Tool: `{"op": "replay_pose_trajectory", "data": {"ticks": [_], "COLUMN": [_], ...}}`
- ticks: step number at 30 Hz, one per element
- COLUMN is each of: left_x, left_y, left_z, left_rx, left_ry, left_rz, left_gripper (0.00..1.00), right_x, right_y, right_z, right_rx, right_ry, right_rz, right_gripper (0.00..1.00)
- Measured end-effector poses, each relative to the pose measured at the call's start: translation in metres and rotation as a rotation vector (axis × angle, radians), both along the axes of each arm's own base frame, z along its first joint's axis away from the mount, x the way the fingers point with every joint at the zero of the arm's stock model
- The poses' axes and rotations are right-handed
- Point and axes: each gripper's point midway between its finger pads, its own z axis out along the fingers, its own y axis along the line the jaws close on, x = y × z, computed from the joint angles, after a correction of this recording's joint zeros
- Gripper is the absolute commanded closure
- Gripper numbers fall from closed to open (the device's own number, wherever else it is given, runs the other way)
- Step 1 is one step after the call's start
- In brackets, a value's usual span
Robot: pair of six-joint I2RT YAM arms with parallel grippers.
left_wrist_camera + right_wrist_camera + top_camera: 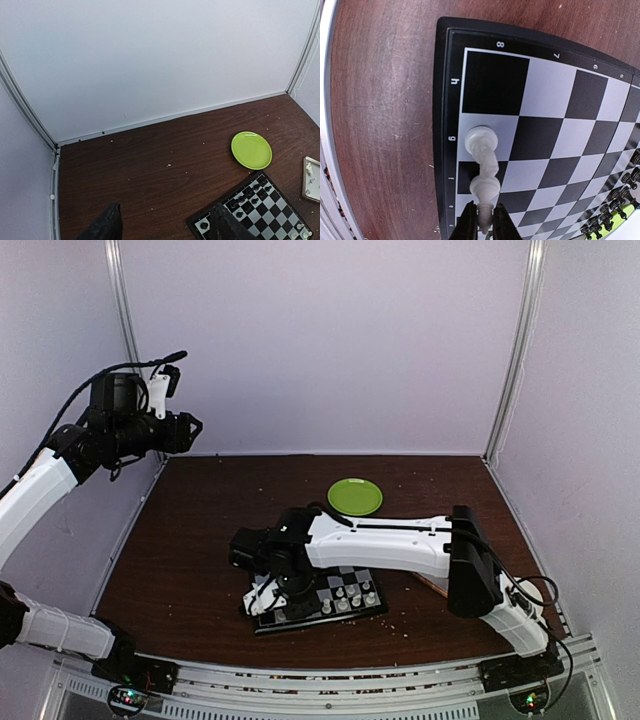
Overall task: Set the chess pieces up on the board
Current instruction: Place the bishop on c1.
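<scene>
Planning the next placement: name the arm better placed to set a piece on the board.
Right. The right gripper is shut on a white chess piece over the board; the left gripper is open, raised away.

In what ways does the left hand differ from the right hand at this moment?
The left hand is open and empty; the right hand is shut on a white chess piece. The left hand is raised high, far from the board; the right hand hangs low over its edge. Both have two black fingers.
</scene>
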Motion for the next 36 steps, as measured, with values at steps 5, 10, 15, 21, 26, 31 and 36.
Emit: {"op": "replay_pose_trajectory", "data": {"ticks": [5,10,15,21,26,31,36], "left_x": [0.0000,-0.0001,-0.0002,-0.0002,-0.0002,-0.0003,0.0001], "left_y": [-0.0001,-0.0002,-0.0006,-0.0008,-0.0009,-0.0013,-0.0015], "left_z": [0.0000,0.0000,0.0000,-0.0002,-0.0002,-0.0004,-0.0011], "left_rx": [0.000,0.000,-0.001,-0.001,-0.001,-0.001,0.000], "left_ry": [0.000,0.000,0.000,0.001,0.001,0.002,0.003], "left_rz": [-0.001,-0.001,-0.003,-0.005,-0.005,-0.008,-0.008], "left_gripper": [0.39,0.39,0.39,0.39,0.39,0.39,0.39], "right_x": [-0.0001,-0.0001,-0.0001,-0.0005,-0.0006,-0.0011,-0.0013], "right_y": [-0.0002,0.0004,0.0034,0.0032,0.0031,0.0031,0.0027], "right_z": [-0.0016,-0.0014,0.0003,-0.0022,-0.0024,-0.0026,-0.0025], "right_rx": [-0.003,-0.001,0.010,0.005,0.005,0.005,0.004], "right_ry": [0.002,0.002,0.004,0.008,0.009,0.011,0.012], "right_rz": [-0.001,-0.003,-0.004,-0.004,-0.005,-0.007,-0.007], "right_gripper": [0.90,0.89,0.88,0.88,0.82,0.78,0.73]}}
